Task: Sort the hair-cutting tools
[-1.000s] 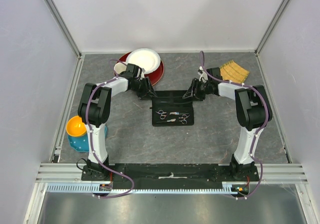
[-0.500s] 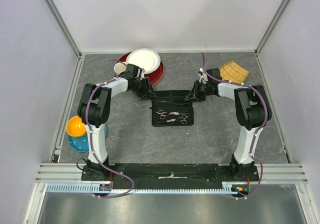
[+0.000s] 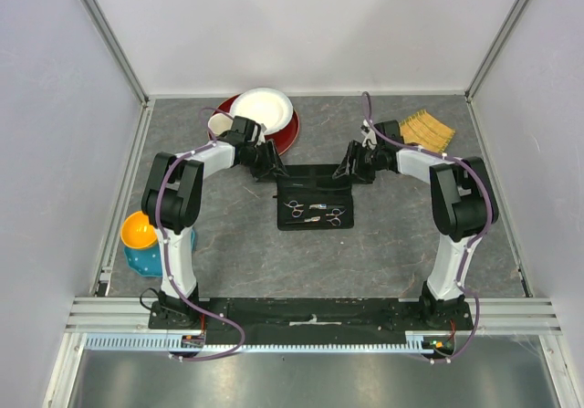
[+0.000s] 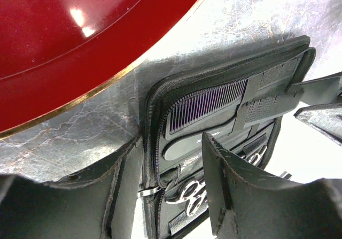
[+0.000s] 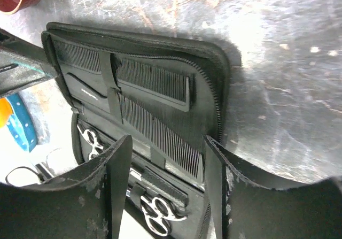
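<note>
Black zippered case (image 3: 315, 198) lay open on the grey table (image 3: 228, 244), slim black plastic combs (image 5: 155, 81) strapped in its far half, small silver ring-handled scissors (image 5: 156, 213) nearer; left gripper (image 4: 172, 143) and right gripper (image 5: 166, 143) stood spread at its far corners.

A mottled grey tabletop (image 3: 237, 253) fills mid-frame, boxed by plain pale wall panels (image 3: 310, 25) at top, left and right, with aluminium posts (image 3: 109, 38) in the upper corners. Across the bottom runs a metal rail (image 3: 100, 315), then what may be a steel sheet (image 3: 301, 381). Lighting is even.
</note>
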Controlling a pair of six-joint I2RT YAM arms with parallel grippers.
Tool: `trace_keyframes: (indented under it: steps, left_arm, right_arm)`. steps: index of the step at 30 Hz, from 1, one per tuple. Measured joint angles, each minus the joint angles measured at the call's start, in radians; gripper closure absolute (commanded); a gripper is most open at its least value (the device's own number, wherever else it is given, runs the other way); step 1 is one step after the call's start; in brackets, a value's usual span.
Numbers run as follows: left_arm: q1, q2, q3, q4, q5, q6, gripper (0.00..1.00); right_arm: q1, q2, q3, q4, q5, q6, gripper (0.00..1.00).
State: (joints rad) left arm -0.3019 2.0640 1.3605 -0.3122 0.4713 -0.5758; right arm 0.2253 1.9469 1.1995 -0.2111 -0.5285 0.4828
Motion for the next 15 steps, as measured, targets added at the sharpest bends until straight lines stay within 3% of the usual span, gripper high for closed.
trace_keyframes:
  steps: [3, 7, 15]
  left_arm:
    - [-0.004, -0.003, -0.001, -0.001, -0.010, 0.000, 0.44]
    - [-0.006, -0.004, -0.001, -0.002, -0.016, 0.000, 0.44]
    - [-0.007, -0.005, -0.001, -0.002, -0.018, 0.000, 0.44]
  right_arm:
    - [-0.019, -0.012, 0.003, -0.021, 0.024, -0.016, 0.38]
    - [-0.040, -0.018, 0.009, -0.046, 0.056, -0.037, 0.49]
    - [-0.043, -0.018, 0.010, -0.059, 0.037, -0.043, 0.59]
